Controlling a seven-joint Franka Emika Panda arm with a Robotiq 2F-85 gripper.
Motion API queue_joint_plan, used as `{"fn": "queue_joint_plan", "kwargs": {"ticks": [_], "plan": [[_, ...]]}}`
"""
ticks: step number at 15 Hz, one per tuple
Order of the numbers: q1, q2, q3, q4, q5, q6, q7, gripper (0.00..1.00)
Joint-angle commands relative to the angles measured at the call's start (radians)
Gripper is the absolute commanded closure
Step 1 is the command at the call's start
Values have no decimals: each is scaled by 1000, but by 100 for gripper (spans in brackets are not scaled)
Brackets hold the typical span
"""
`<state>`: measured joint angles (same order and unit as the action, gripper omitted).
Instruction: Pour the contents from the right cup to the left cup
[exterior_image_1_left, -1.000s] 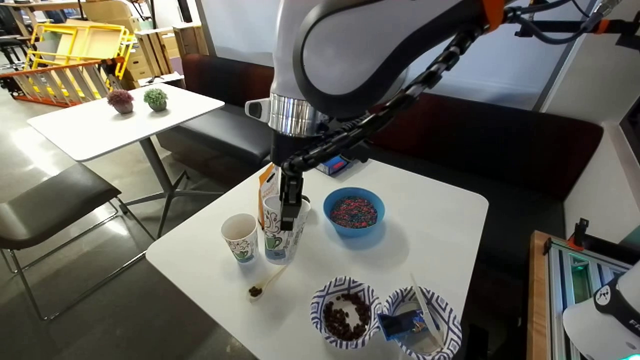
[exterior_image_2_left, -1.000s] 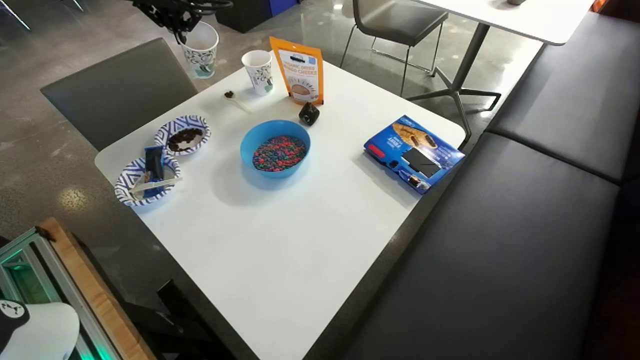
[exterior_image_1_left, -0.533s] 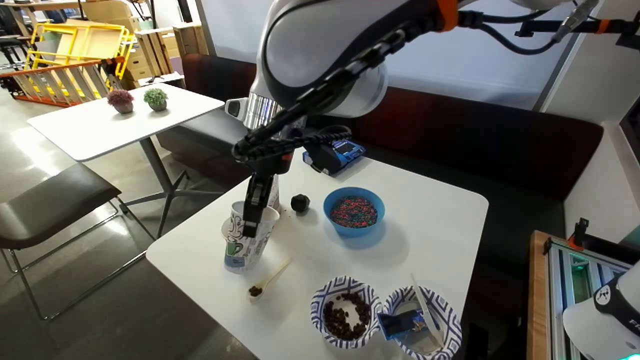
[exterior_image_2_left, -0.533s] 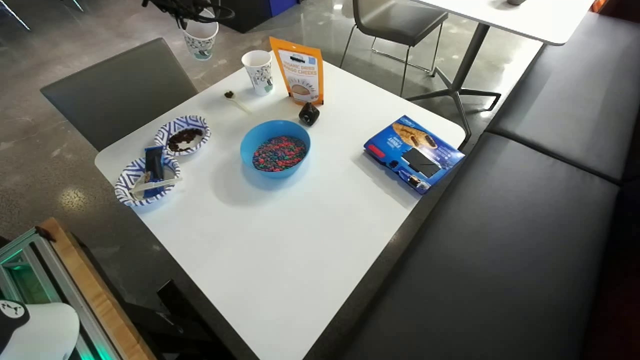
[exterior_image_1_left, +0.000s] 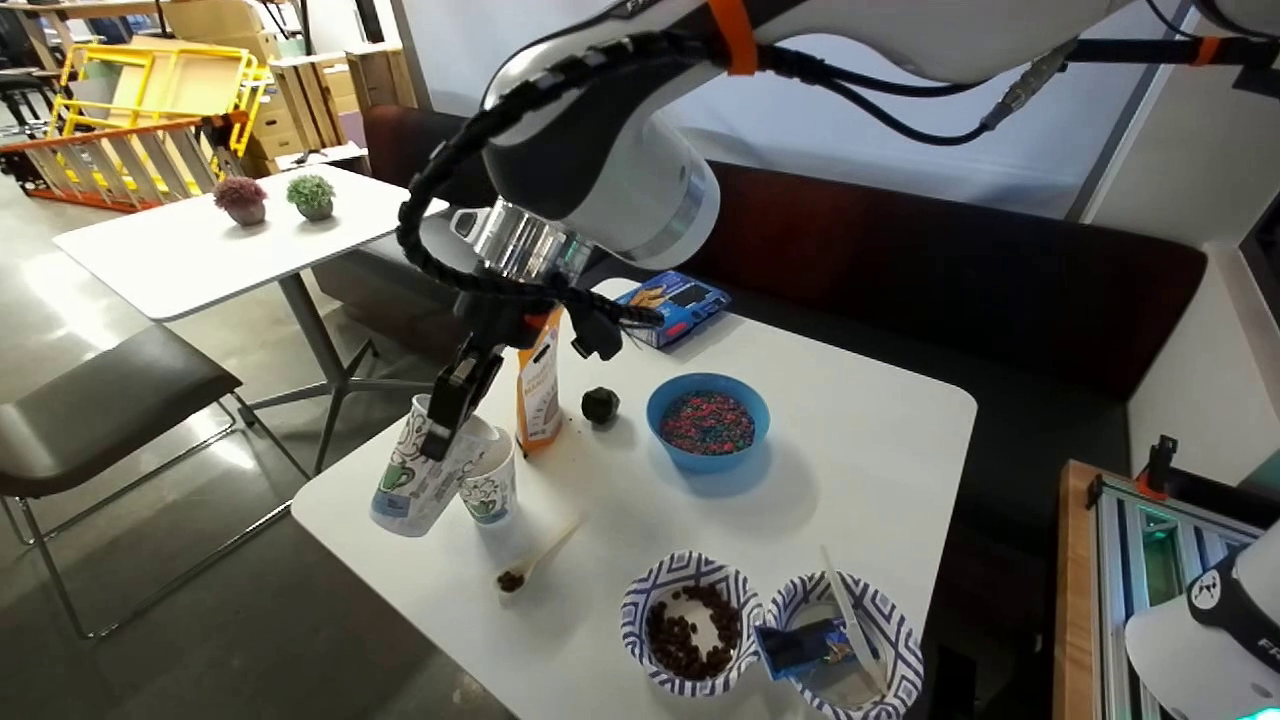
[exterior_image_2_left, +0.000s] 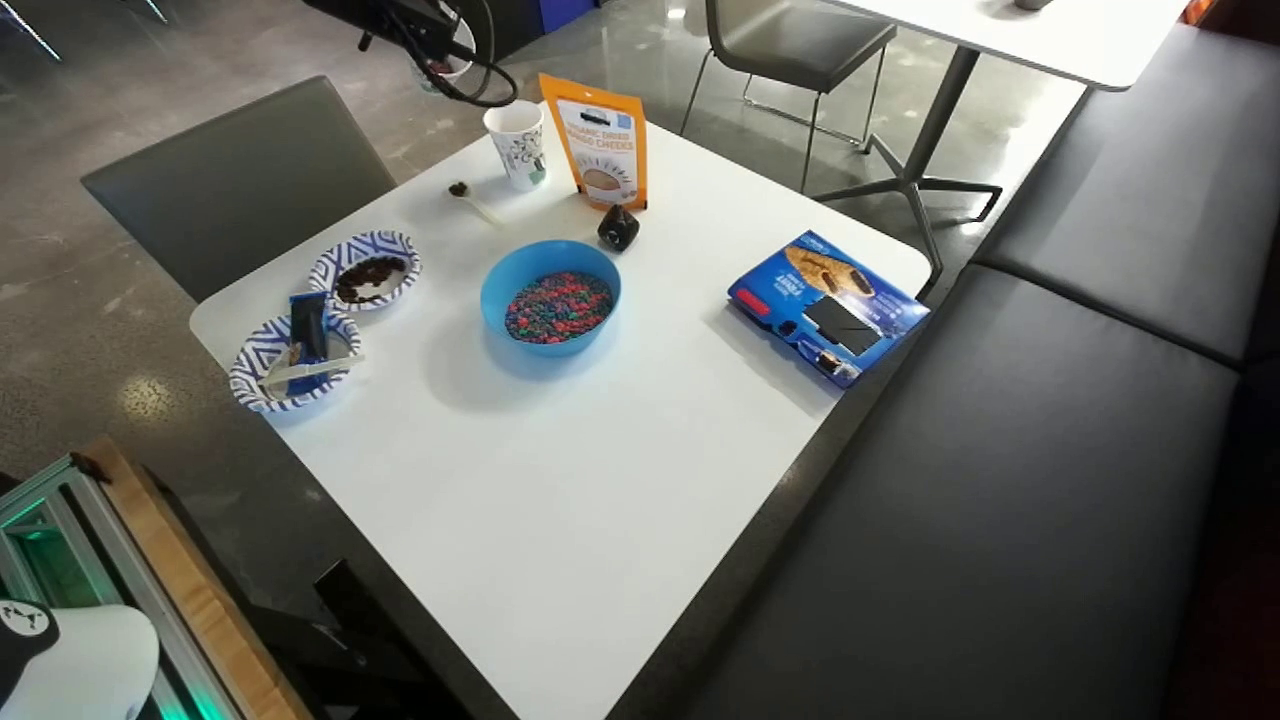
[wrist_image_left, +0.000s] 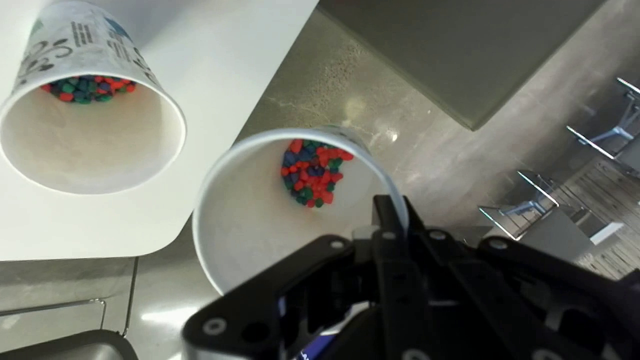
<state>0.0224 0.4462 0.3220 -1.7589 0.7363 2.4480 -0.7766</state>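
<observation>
Both cups are white paper with dark and green print. My gripper (exterior_image_1_left: 437, 445) is shut on the rim of the right cup (exterior_image_1_left: 410, 495), whose wall sits between the fingertips (wrist_image_left: 392, 212) in the wrist view. The right cup (wrist_image_left: 240, 220) is lifted and tilted, its mouth leaning toward the left cup (exterior_image_1_left: 488, 492). Red, green and blue candies (wrist_image_left: 312, 175) lie in it. The left cup stands upright near the table edge, also in an exterior view (exterior_image_2_left: 520, 150); the wrist view shows candies (wrist_image_left: 87, 89) inside it. In an exterior view the arm partly hides the right cup (exterior_image_2_left: 460, 55).
An orange pouch (exterior_image_1_left: 540, 395) and a black lump (exterior_image_1_left: 600, 406) stand near the left cup. A blue bowl (exterior_image_1_left: 705, 463) of candies, a spoon (exterior_image_1_left: 550, 550), a patterned bowl (exterior_image_1_left: 640, 640) of dark bits, another bowl (exterior_image_1_left: 905, 660) with a wrapper, and a blue box (exterior_image_2_left: 830, 310) share the table.
My gripper has carried the right cup leftward past the left cup in an exterior view, beyond the table edge, and tilted it. The left cup has not moved.
</observation>
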Motion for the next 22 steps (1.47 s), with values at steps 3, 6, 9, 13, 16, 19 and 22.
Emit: {"fn": "queue_joint_plan", "kwargs": {"ticks": [3, 6, 9, 13, 16, 19, 22], "plan": [[-47, 87, 28, 76, 234, 7, -148, 99], [-53, 109, 12, 92, 346, -12, -198, 99], [-55, 122, -9, 98, 453, -26, -241, 99], [-55, 133, -44, 100, 575, -61, -281, 99], [-48, 137, -72, 99, 645, -111, -302, 99], [-38, 141, -97, 95, 690, -163, -317, 99], [-15, 124, -132, 85, 678, -171, -293, 97]]}}
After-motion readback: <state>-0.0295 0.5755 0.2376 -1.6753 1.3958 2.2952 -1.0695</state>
